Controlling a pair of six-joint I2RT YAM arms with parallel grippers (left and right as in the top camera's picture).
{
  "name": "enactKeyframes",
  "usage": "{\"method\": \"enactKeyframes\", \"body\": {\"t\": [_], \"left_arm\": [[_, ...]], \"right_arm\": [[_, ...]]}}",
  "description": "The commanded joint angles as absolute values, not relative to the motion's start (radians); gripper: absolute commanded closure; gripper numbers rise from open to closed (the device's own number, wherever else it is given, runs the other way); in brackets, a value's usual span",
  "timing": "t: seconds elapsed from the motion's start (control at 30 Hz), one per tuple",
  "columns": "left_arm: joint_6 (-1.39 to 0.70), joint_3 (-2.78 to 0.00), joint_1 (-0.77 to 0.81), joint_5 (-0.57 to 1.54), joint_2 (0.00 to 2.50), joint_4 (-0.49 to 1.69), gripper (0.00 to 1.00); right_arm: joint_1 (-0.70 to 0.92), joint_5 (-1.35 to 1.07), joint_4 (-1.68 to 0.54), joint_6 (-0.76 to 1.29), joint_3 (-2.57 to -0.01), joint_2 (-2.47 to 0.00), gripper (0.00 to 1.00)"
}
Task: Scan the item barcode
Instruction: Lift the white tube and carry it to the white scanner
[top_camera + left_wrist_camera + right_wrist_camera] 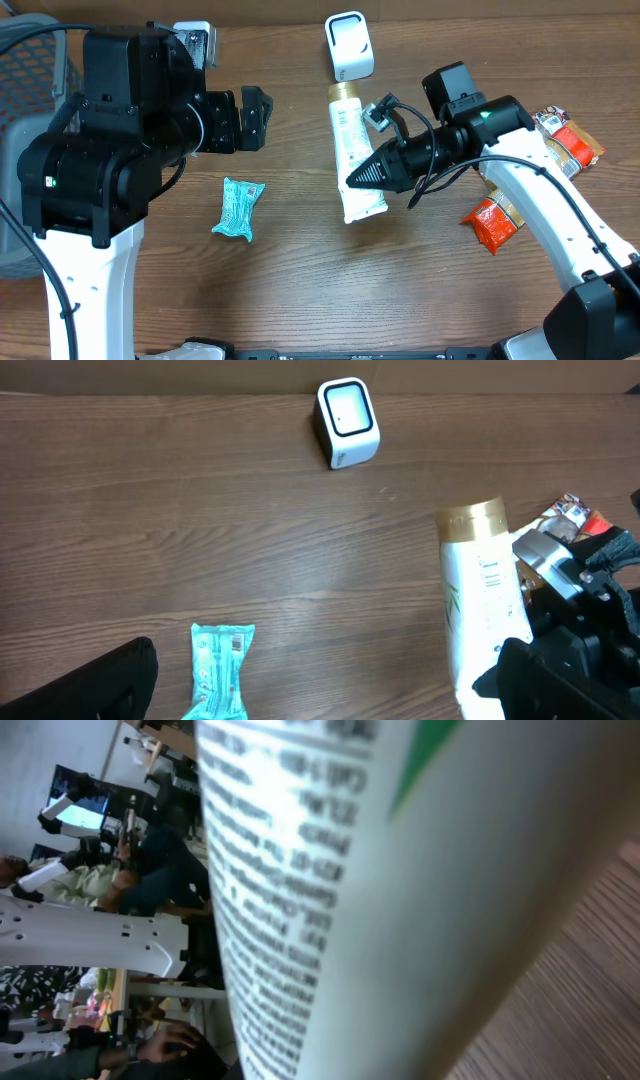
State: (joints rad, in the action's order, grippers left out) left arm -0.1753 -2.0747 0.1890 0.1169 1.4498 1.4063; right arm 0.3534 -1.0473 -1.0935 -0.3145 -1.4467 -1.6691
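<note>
In the right wrist view the white tube (420, 920) is cut off by the top and bottom edges. Its print (270, 920) is blurred beyond reading. In the left wrist view its lower end and the teal packet (220, 675) are cropped by the bottom edge.

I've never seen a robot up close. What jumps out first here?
The white plastic tube with a gold cap, mid-table, pinched near its lower end by the right gripper. Behind it stands a small white cube scanner; a crinkled teal packet lies left of centre.
</note>
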Motion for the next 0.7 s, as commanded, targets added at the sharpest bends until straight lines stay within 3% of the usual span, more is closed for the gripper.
{"method": "enactKeyframes", "body": {"t": [0.0,0.37,0.67], "left_arm": [[-0.154,-2.078,0.190,0.124,1.453,1.403,0.01],[-0.154,-2.078,0.190,0.123,1.453,1.403,0.00],[-0.154,-2.078,0.190,0.124,1.453,1.403,0.00]], "right_arm": [[0.346,-1.129,-1.087,-0.339,-1.449,-1.655,0.96],[0.311,-1.108,-1.030,-0.165,-1.471,-1.655,0.97],[0.341,-0.570,-1.077,0.007,-1.765,-1.668,0.97]]}}
